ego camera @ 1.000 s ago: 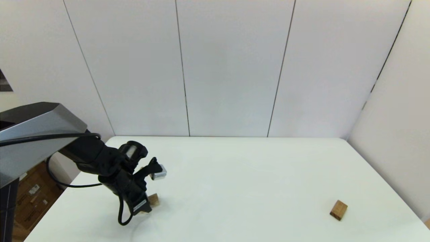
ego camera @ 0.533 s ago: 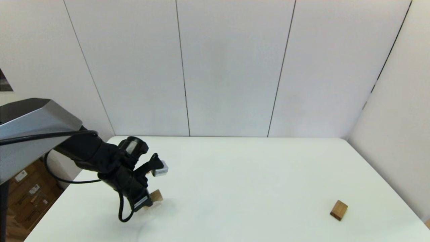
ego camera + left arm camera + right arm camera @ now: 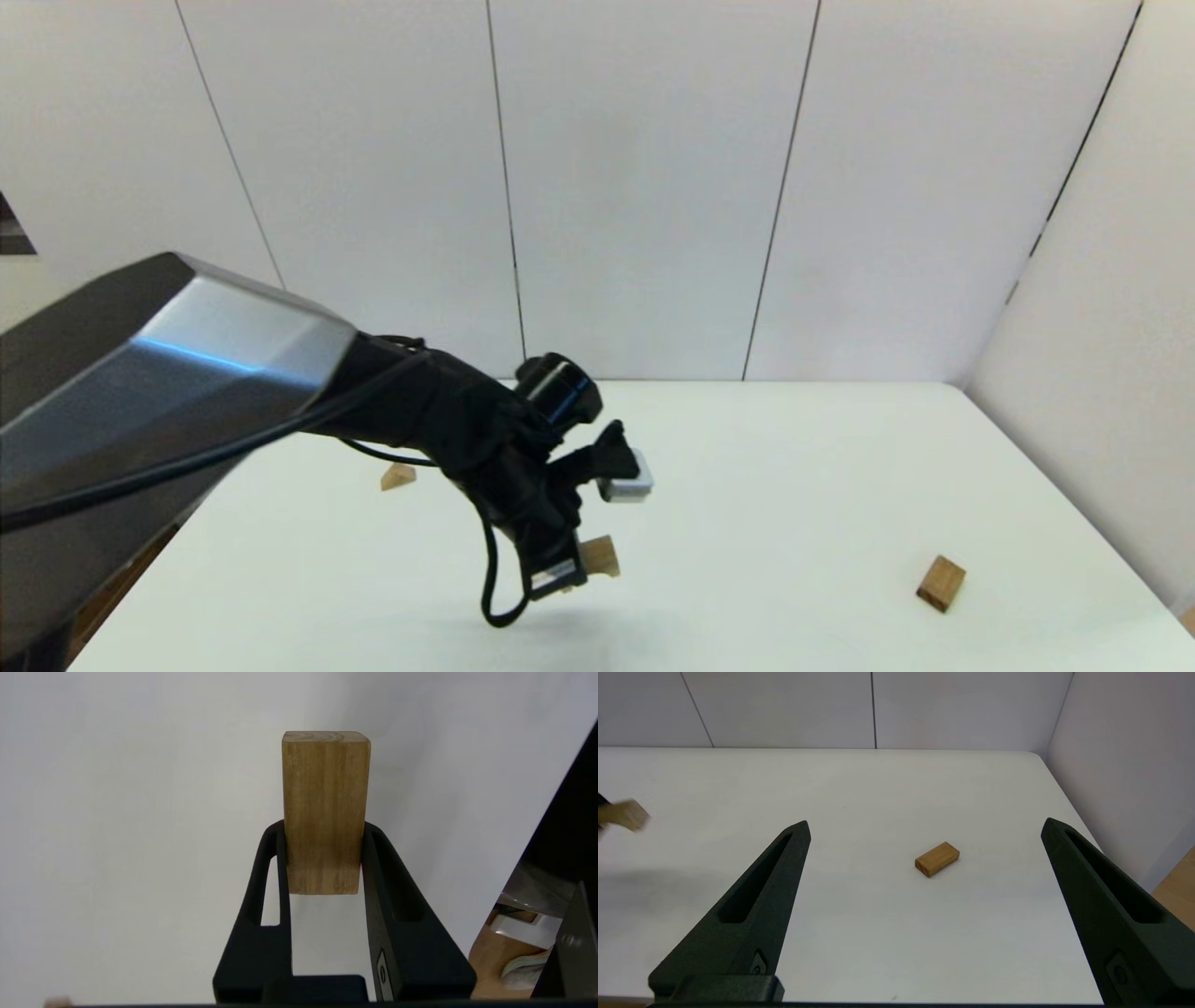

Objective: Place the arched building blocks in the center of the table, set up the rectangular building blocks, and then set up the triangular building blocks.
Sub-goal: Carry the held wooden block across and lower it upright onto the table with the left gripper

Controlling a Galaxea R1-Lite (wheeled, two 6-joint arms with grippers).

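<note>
Head view: left gripper (image 3: 571, 567) hung above the table (image 3: 794, 485), roughly mid-width and nearer the front edge, fingers clamped on the arched building blocks (image 3: 600, 555); only one wood end showed past the black fingers. Triangular building blocks (image 3: 398, 477) lay on the tabletop toward the left edge, behind the arm. Rectangular building blocks (image 3: 940, 583) lay flat near the front-right corner, well apart from the others. Right arm wasn't in this view.

Left wrist view: left gripper (image 3: 322, 858) had both fingers (image 3: 266, 891) pressed vs. the long sides of the arched building blocks (image 3: 325, 807), which stuck out beyond the tips, w/ white table (image 3: 117, 812) beneath. Arch cut-out couldn't be seen here.

Right wrist view: right gripper (image 3: 924, 826) was wide open, holding nothing, above the table (image 3: 859, 933) near its front edge. Rectangular building blocks (image 3: 937, 859) lay flat on the table beyond the fingertips, toward the right edge.
</note>
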